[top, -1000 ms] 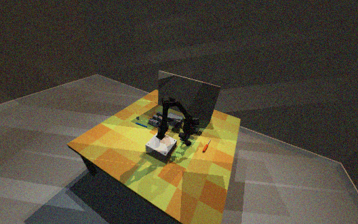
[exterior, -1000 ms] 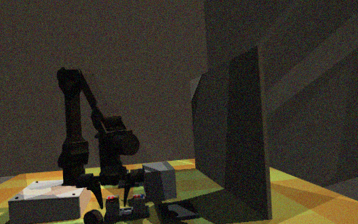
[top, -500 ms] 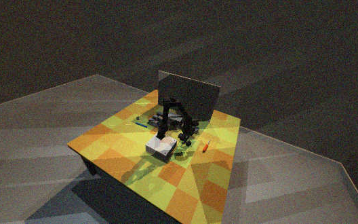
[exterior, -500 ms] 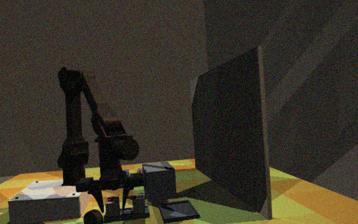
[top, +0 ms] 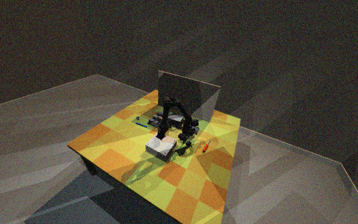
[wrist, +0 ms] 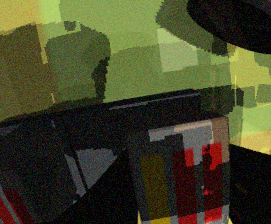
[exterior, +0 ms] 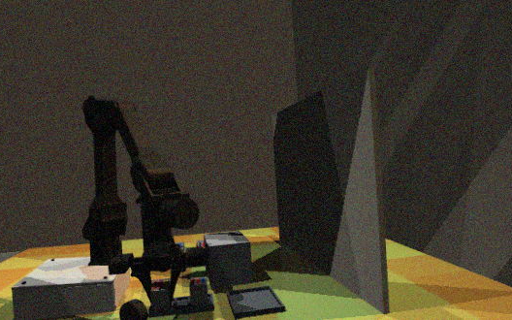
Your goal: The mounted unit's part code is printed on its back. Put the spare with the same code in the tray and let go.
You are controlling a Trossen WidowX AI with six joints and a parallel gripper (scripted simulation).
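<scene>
My gripper is shut on a grey spare with one yellow and two red stripes. The spare stands at the dark rack; whether it is clear of it, I cannot tell. Another spare, with blue and red stripes, stands in the same rack. The shallow grey tray lies right of the rack in the exterior view. A large grey box stands behind the tray. The mounted unit and its printed code cannot be made out.
A tall upright panel stands beyond the tray. A white box is near the arm's base. A black round object stands close to the gripper. A blue pen and an orange screwdriver lie farther off.
</scene>
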